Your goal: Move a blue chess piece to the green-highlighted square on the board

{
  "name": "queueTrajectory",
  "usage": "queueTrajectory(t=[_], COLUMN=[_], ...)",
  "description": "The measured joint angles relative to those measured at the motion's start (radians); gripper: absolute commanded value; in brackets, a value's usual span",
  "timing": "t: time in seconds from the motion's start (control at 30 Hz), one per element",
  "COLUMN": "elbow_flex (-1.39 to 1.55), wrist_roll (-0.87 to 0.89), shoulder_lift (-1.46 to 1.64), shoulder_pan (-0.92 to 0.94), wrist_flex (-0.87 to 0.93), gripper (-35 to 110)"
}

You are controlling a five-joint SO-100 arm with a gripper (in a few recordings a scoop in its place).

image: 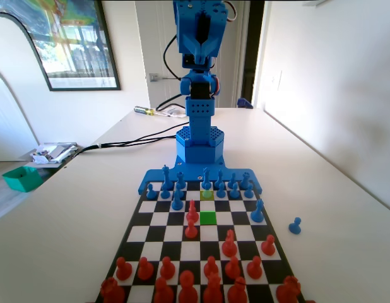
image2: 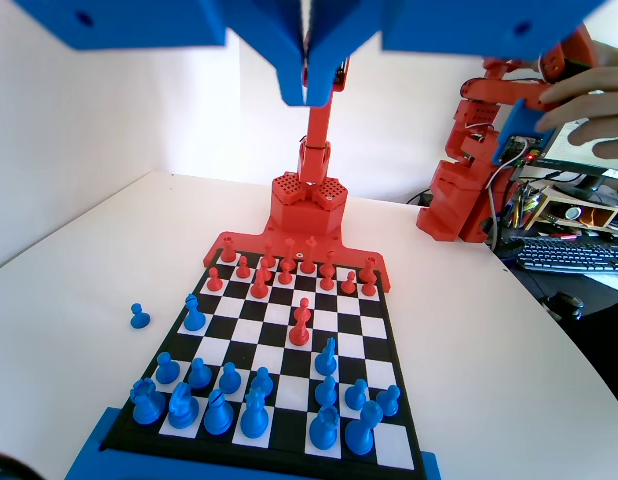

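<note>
So the hand point(image2: 307, 85) is up high over the board point(image: 158, 219), jaws pressed together with nothing in them. In the fixed view the blue chess piece point(image: 207, 184) sits on the yellow-green square point(image: 207, 195) at the far end, and the green-highlighted square point(image: 208, 218) just nearer is bare. Another blue pawn point(image: 295, 225) stands on the tabletop point(image: 334, 208), right of the board.
</note>
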Motion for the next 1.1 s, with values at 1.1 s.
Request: queueTrajectory(t=[1.1], elbow_flex=[-0.279], wrist_roll=[-0.209], shoulder_lift=[-0.379], shoulder_pan=[-0.049], wrist_flex=[0.043], gripper=[5])
